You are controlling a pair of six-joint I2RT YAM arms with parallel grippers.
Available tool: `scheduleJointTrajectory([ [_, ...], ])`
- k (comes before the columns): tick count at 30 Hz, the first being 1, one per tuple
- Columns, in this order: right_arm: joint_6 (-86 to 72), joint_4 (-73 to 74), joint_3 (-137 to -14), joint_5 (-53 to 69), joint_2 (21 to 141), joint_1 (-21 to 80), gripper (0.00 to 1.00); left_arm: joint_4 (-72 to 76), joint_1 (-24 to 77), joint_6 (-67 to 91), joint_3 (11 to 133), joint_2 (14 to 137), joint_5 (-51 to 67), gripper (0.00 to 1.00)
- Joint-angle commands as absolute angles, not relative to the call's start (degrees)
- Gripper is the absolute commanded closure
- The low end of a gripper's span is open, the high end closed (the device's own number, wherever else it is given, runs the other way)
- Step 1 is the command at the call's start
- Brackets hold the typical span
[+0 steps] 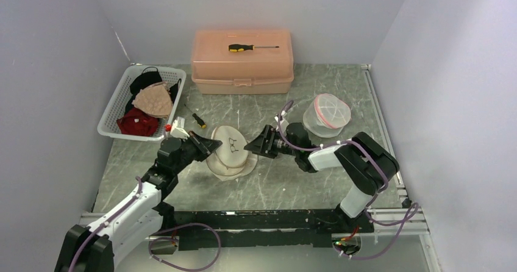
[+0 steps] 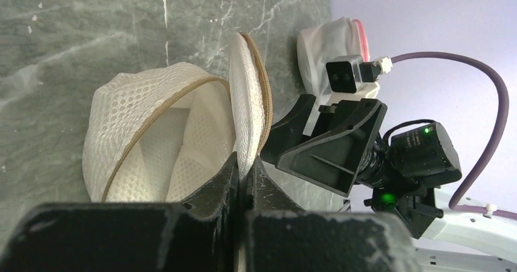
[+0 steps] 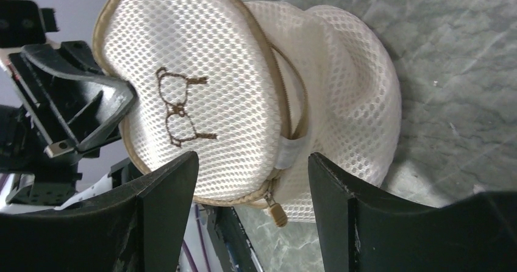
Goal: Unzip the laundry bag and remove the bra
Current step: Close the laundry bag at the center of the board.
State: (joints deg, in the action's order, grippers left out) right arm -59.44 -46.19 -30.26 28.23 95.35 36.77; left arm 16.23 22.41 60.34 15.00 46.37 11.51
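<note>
The laundry bag (image 1: pixel 230 153) is a cream mesh clamshell with a tan zip, lying mid-table. Its lid (image 3: pixel 183 101), stitched with brown glasses, stands raised. My left gripper (image 2: pixel 245 162) is shut on the lid's edge, so the bag gapes open (image 2: pixel 164 144). Only white lining shows inside; the bra is hidden. My right gripper (image 3: pixel 253 186) is open at the bag's right side (image 1: pixel 256 145). The tan zipper pull (image 3: pixel 277 213) hangs between its fingertips without touching them.
A pink toolbox (image 1: pixel 242 61) with a screwdriver (image 1: pixel 250 47) on top stands at the back. A white basket (image 1: pixel 116 110) holding garments sits at the left. A second mesh bag (image 1: pixel 327 114) with pink trim lies at the right. A small screwdriver (image 1: pixel 198 120) lies behind the bag.
</note>
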Motion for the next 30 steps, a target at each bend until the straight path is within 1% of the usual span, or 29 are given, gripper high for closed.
scheduleJointTrajectory([
  [1,-58.4,-44.4,-33.1,25.6,96.7,37.4,0.30,13.4,22.1,57.3,15.0,44.7,9.8,0.97],
  [5,-58.7,-44.4,-34.7,25.6,99.9,38.1,0.31,14.0,22.1,57.4,13.9,45.2,9.8,0.97],
  [10,-59.9,-47.0,-35.7,27.1,102.2,38.9,0.38,15.4,22.1,57.7,13.5,46.5,10.4,0.97],
  [18,-59.7,-45.4,-36.9,27.5,104.3,39.6,0.52,16.3,22.1,57.7,13.0,47.2,10.8,0.97],
  [21,-59.8,-45.2,-37.0,27.5,104.3,39.9,0.62,16.4,22.1,57.9,12.6,47.1,11.0,0.97],
  [23,-59.6,-44.9,-36.9,27.3,104.2,39.9,0.70,16.3,22.0,57.9,12.5,47.0,10.9,0.97],
  [27,-57.9,-42.4,-36.2,25.9,102.1,40.0,0.91,14.1,22.1,57.4,12.8,46.2,10.7,0.97],
  [29,-55.7,-39.3,-36.1,24.8,100.1,40.0,1.00,10.6,22.1,56.8,13.5,44.9,9.7,0.97],
  [30,-54.3,-37.1,-36.1,24.3,98.7,40.0,1.00,8.4,22.1,56.3,14.2,44.3,9.1,0.94],
])
